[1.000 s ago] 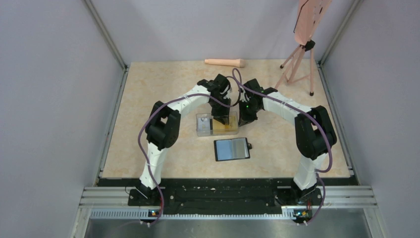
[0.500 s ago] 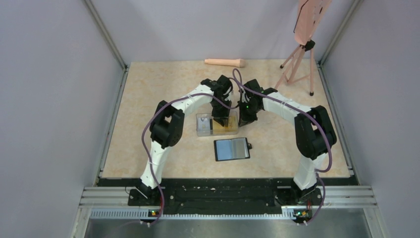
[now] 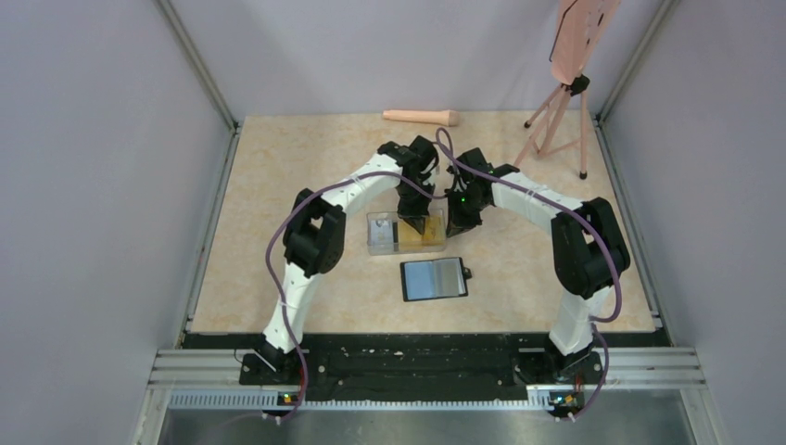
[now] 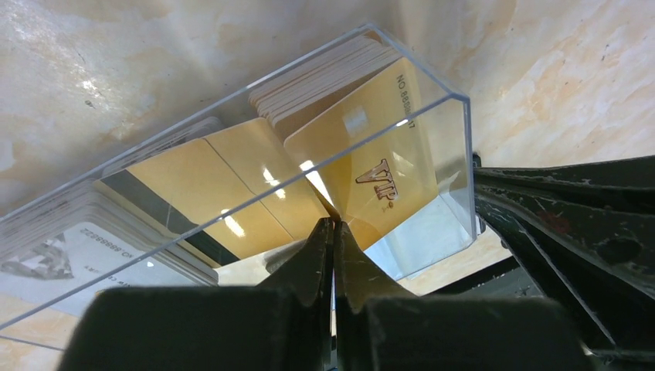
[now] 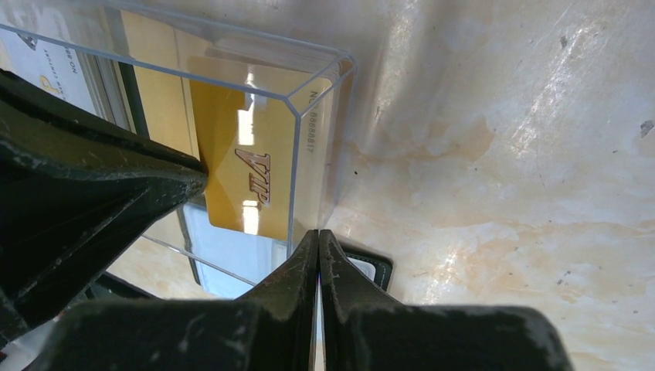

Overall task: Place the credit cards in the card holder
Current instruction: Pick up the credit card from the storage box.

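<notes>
A clear plastic box [image 3: 382,236] holds the credit cards: a yellow stack [image 4: 324,73] and grey-white ones [image 4: 85,247]. My left gripper [image 3: 414,225] reaches down into the box. In the left wrist view it [image 4: 333,224] is shut on the corner of a yellow VIP card [image 4: 378,154], which tilts up off the stack. My right gripper [image 3: 456,225] is shut and holds nothing; its tips [image 5: 318,233] touch the box's right end wall. The black card holder [image 3: 433,279] lies open in front of the box, and its corner [image 5: 376,267] shows under the right fingers.
A pink cylinder [image 3: 422,117] lies at the table's back edge. A pink tripod [image 3: 556,120] with a board stands at the back right. Grey walls close in the table on both sides.
The left jaws have closed inside the box onto the yellow card. The left arm's elbow shifted slightly. The right arm has not moved.
</notes>
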Tool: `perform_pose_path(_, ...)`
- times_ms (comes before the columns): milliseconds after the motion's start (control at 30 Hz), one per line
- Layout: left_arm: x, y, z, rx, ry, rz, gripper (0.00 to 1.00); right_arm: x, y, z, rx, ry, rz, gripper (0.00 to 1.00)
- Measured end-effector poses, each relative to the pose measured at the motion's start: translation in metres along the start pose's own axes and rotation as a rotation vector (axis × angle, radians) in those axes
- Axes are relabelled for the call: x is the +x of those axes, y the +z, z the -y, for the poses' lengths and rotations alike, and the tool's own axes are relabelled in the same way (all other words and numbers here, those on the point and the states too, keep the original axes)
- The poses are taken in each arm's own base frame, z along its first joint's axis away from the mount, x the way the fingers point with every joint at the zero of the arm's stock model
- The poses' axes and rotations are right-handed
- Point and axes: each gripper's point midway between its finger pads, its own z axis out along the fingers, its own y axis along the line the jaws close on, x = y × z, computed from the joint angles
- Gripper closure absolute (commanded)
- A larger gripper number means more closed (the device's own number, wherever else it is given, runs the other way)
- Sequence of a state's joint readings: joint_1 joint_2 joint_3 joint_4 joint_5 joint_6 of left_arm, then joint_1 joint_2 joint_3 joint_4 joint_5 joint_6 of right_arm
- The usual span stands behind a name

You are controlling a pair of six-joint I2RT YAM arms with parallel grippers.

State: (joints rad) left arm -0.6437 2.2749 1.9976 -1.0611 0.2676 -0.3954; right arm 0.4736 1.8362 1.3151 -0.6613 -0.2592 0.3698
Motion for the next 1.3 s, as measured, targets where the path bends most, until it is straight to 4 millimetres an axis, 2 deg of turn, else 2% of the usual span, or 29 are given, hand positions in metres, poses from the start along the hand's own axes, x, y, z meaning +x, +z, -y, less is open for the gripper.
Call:
perform_pose_path(300, 0.000, -0.002, 0.002, -0.015, 0.013, 0.005, 1.00, 0.000, 0.000, 0.000, 0.000, 0.000, 0.000, 1.00)
perform_pose_path(400, 0.000, -0.003, 0.002, -0.014, 0.013, 0.006, 0.94, 0.000, 0.000, 0.000, 0.000, 0.000, 0.000, 1.00)
perform_pose_path(500, -0.001, -0.003, 0.003, -0.011, 0.011, 0.008, 0.83, 0.000, 0.000, 0.000, 0.000, 0.000, 0.000, 1.00)
perform_pose_path(600, -0.001, -0.004, 0.006, 0.009, 0.013, 0.024, 0.80, 0.000, 0.000, 0.000, 0.000, -0.001, 0.000, 1.00)
perform_pose_path(1000, -0.010, -0.023, 0.032, 0.124, 0.024, 0.109, 0.78, 0.000, 0.000, 0.000, 0.000, -0.003, 0.000, 1.00)
perform_pose_path(1133, -0.015, -0.016, 0.043, 0.189, 0.015, 0.128, 0.78, 0.000, 0.000, 0.000, 0.000, -0.003, 0.000, 1.00)
perform_pose_path(1300, -0.010, -0.007, 0.043, 0.215, -0.004, 0.114, 0.81, 0.000, 0.000, 0.000, 0.000, -0.003, 0.000, 1.00)
